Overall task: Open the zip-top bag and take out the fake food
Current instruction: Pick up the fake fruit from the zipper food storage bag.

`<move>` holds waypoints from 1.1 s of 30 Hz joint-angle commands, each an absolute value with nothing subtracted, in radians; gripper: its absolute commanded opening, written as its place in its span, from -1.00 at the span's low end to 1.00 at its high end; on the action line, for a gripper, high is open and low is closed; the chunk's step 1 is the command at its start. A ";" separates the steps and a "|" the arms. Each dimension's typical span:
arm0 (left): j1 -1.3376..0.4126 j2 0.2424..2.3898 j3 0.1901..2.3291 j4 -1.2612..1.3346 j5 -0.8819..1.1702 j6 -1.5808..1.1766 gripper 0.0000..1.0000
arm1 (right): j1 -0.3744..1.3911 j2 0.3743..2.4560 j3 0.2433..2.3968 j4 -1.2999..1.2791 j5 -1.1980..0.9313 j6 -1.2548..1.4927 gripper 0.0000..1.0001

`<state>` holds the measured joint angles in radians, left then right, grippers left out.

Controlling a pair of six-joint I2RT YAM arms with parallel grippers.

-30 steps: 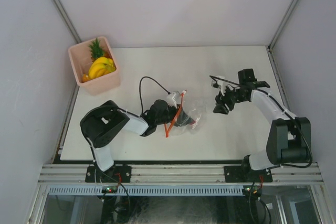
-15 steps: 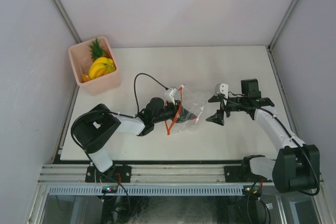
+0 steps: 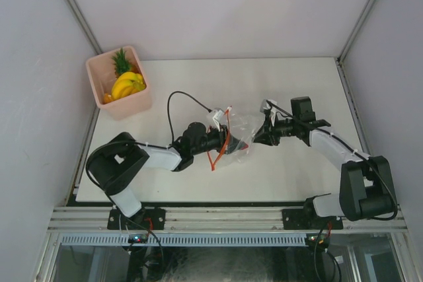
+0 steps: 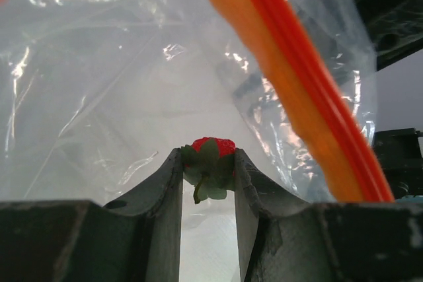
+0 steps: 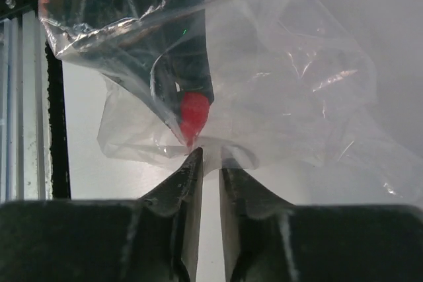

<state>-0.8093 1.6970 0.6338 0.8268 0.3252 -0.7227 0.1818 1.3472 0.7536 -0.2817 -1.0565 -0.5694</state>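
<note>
1. The left gripper has its jaws clamped on a small red plastic toy strawberry with a green leafy cap, held right at the fingertips.
2. Surrounding those jaws is the small clear crinkly plastic zip-top bag. The gripper reaches inside it, and the bag's red-orange zip strip crosses above and to the right of the fingers.
3. The right gripper has its jaws almost together, closing on a fold of the bag's film. The strawberry shows through the plastic just beyond its fingertips.
4. The bag is up between the two grippers above the white table.
5. Well beyond and left of the left gripper, a square pink bin holds a yellow banana bunch and a green-topped pineapple.
</note>
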 commanded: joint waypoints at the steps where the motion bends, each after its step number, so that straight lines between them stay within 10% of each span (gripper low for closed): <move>1: -0.811 1.613 0.629 0.857 0.311 -0.703 -0.75 | 0.178 1.359 0.815 -0.293 -1.068 -0.584 -0.83; 33: -0.597 1.230 0.450 0.657 0.199 -0.656 -0.73 | 0.091 1.252 0.811 -0.319 -0.955 -0.657 -1.00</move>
